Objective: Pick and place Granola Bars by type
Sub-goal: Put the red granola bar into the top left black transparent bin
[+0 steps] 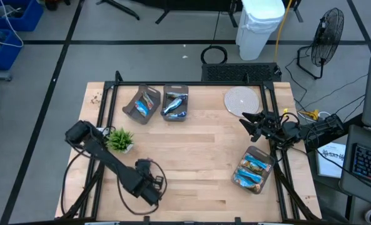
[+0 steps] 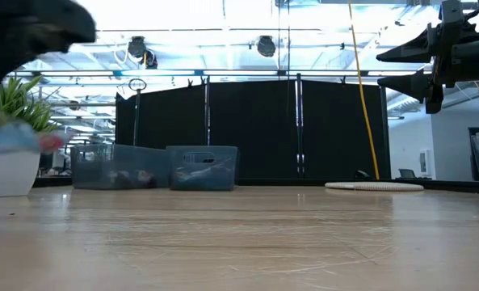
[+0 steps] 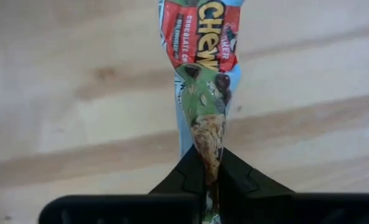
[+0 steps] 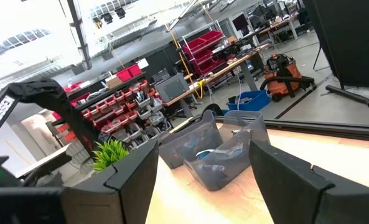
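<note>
My left gripper (image 1: pixel 152 187) is over the near-left part of the table, shut on a granola bar (image 3: pixel 203 56) with a blue wrapper and a red panel. The high view does not show that bar. Other blue-wrapped bars lie in three grey bins: two at the far edge (image 1: pixel 141 104) (image 1: pixel 176 103) and one near the right edge (image 1: pixel 254 170). My right gripper (image 1: pixel 248 125) hangs open above the table's right side, well clear of the wood in the low view (image 2: pixel 392 69), holding nothing. My left gripper pinches the bar between its two fingers (image 3: pixel 187 174) at one narrow end of the wrapper (image 3: pixel 209 140), which is squeezed edge-on there. The bar runs straight out from the fingertips over the wood. I cannot tell whether its far end touches the table.
A small green plant in a white pot (image 1: pixel 119 140) stands close beside my left arm. A white round disc (image 1: pixel 241 100) lies at the far right. A black frame (image 1: pixel 191 84) borders the table. Bare wood spans the middle.
</note>
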`<control>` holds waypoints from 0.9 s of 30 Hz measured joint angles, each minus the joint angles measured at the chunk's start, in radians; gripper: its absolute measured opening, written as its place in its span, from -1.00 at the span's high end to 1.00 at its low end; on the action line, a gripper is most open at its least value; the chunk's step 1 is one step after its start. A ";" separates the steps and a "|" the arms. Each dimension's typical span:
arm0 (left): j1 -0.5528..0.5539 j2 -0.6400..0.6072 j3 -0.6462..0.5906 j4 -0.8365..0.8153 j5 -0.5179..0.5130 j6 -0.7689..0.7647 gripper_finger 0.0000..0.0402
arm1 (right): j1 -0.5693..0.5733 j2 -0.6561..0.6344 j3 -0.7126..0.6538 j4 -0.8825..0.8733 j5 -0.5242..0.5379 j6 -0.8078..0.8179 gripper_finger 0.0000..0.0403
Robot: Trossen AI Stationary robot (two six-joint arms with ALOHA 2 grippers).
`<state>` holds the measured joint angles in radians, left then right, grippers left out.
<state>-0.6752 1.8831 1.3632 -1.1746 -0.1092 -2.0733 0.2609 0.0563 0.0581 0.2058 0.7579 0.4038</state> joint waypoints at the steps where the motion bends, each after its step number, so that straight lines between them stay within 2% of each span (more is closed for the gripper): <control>1: 0.012 -0.013 0.000 -0.009 -0.008 0.010 0.88 | 0.000 0.000 0.000 0.000 0.000 0.000 -0.20; 8: 0.098 -0.116 0.000 -0.079 -0.105 0.019 0.94 | 0.000 0.000 0.000 0.000 0.000 0.000 -0.20; 19: 0.285 -0.269 0.000 -0.203 -0.126 0.126 0.94 | 0.000 0.000 0.000 0.000 0.000 0.000 -0.20; 23: 0.367 -0.316 0.001 -0.219 -0.128 0.212 0.94 | 0.000 0.000 0.000 0.000 0.000 0.000 -0.20; 27: 0.466 -0.344 0.001 -0.237 -0.138 0.361 0.94 | 0.000 0.000 0.000 0.000 0.000 0.000 -0.20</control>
<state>-0.2094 1.5389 1.3643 -1.4118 -0.2471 -1.7127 0.2611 0.0565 0.0580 0.2058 0.7582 0.4038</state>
